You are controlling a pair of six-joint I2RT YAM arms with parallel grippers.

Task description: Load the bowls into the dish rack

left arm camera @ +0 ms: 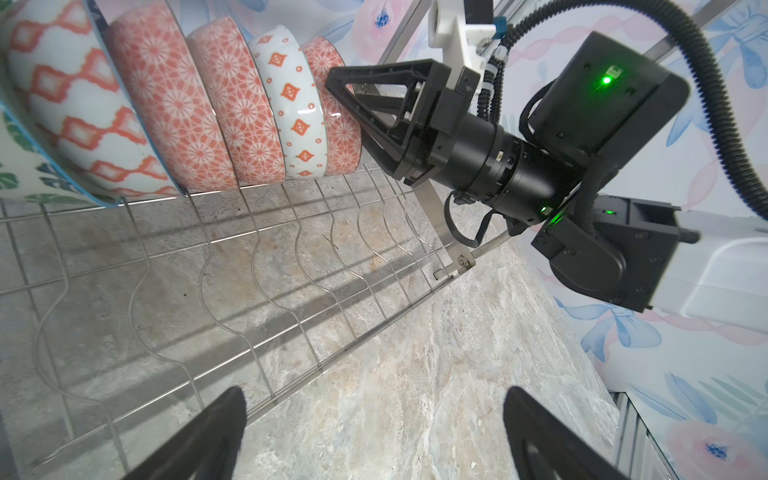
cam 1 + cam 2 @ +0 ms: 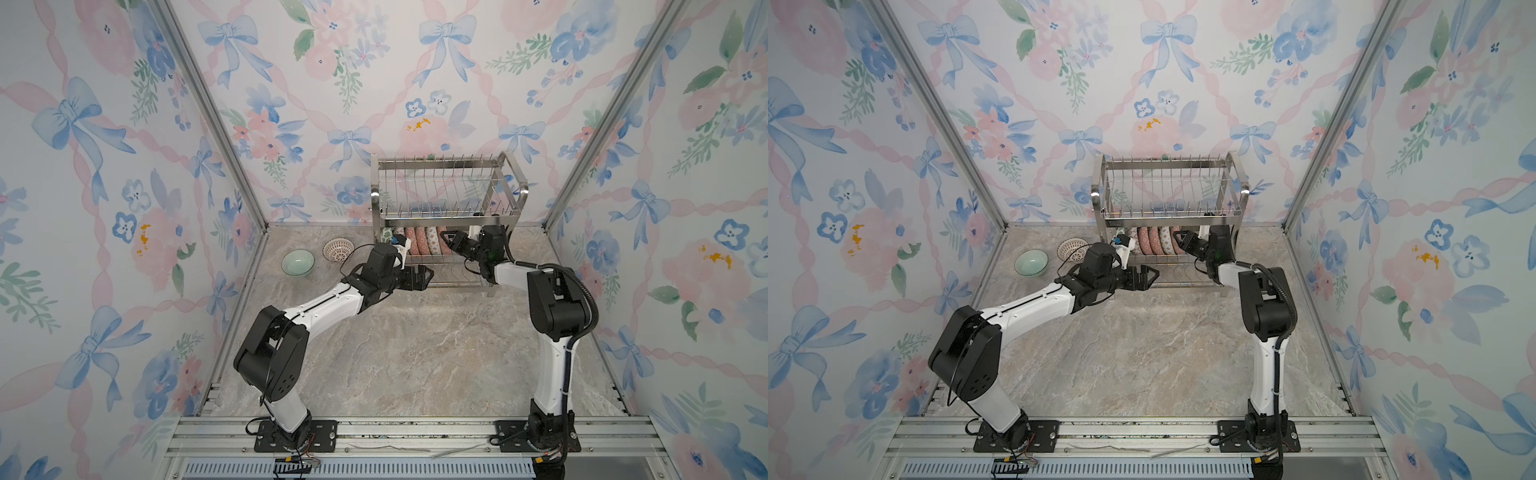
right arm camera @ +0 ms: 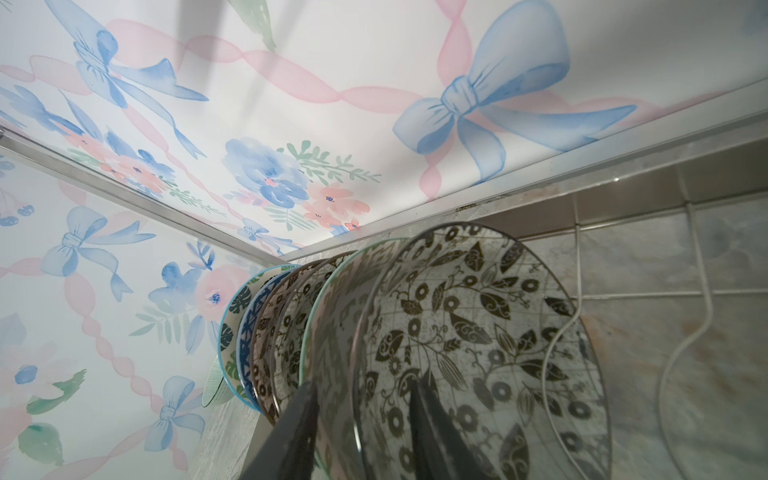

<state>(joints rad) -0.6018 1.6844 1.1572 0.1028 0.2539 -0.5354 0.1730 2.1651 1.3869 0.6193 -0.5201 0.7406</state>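
bowls, count: eight in all. a row of six bowls (image 1: 232, 104) stands on edge on the lower shelf of the rack (image 2: 449, 166). two more sit loose on the table (image 2: 415, 353).
rack: one, steel wire, two shelves, at the back of the table, right of centre.
loose pair: pale green bowl (image 2: 298, 262) and white netted bowl (image 2: 338, 250), both upright, just beside each other, left of the rack near the back wall.
grippers, count: two.
left gripper (image 2: 422, 276): jaws wide apart and empty, hanging at the front edge of the lower shelf, clear of the bowls.
right gripper (image 2: 446, 239): reaches in from the right end of the lower shelf to the end bowl (image 3: 478, 332). its fingers (image 3: 291, 436) straddle the rim, one inside and one at the back. cannot tell whether they press on it.
left wrist view only: the bowls' outsides. leaf print, red diamond lattice, two red flower-mesh, white with red diamonds, red flower-mesh last.
right wrist view only: the insides. dark vine and leaf on the end bowl, green geometric next, then dark floral, brown, blue, leaf print.
both top views: the row is half hidden under the top shelf and behind both grippers, so it cannot be counted there.
cut off / unclear: the leaf-print bowl runs out of the left wrist view. the right fingers are blurred in the right wrist view.
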